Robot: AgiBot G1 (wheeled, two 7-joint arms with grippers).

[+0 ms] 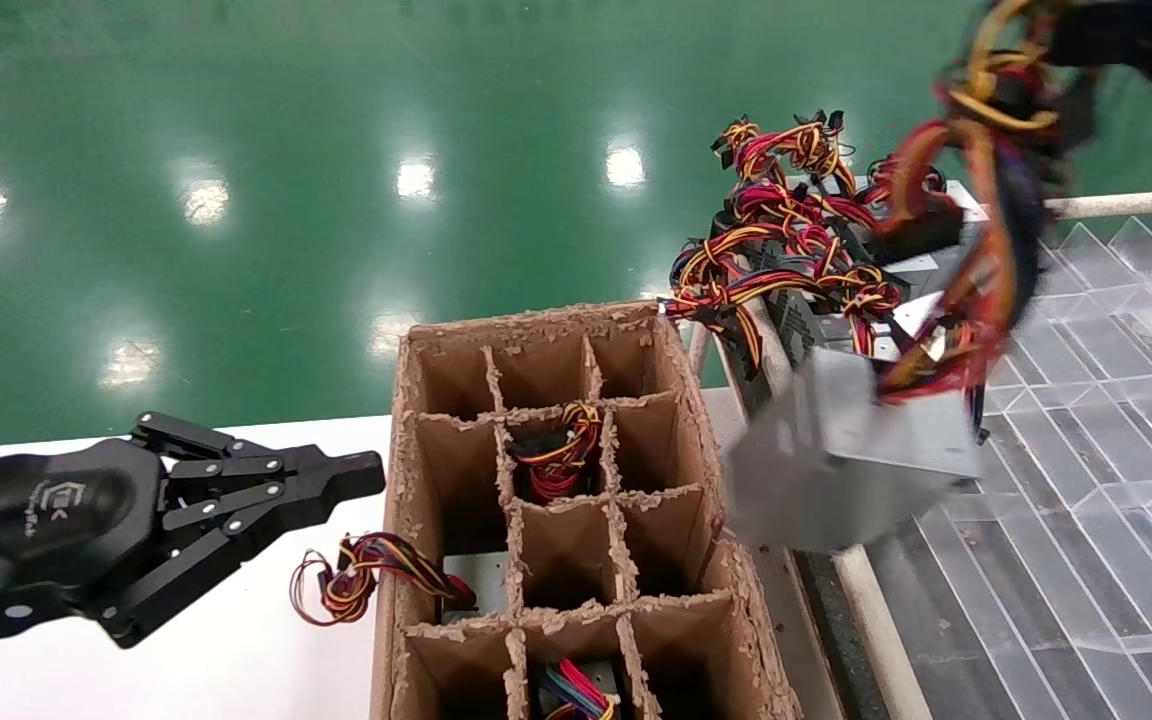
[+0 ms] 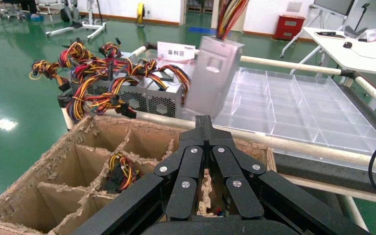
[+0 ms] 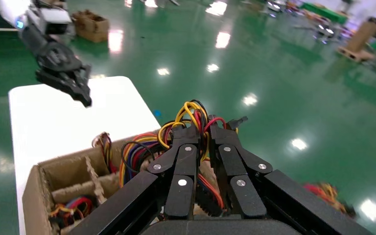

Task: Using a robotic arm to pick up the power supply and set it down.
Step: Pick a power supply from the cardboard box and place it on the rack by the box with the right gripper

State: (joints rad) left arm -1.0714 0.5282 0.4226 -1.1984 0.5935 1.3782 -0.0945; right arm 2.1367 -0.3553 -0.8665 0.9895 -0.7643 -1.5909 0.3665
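My right gripper (image 3: 203,129) is shut on the red, yellow and orange wire bundle (image 3: 191,110) of the power supply. In the head view it sits at the top right corner (image 1: 1066,50). The plain silver power supply (image 1: 851,450) hangs tilted from those wires (image 1: 986,200), in the air just right of the cardboard box's right wall. The left wrist view shows the same box (image 2: 214,73) dangling beyond the carton. My left gripper (image 1: 366,472) is parked shut over the white table at the left, holding nothing (image 2: 205,122).
A cardboard box (image 1: 701,430) with paper dividers stands in the middle; some cells hold wired units (image 1: 561,455). Behind it lies a pile of other power supplies with twisted wires (image 1: 786,230). A clear plastic compartment tray (image 1: 1086,450) fills the right. The white table (image 1: 236,640) is at the left.
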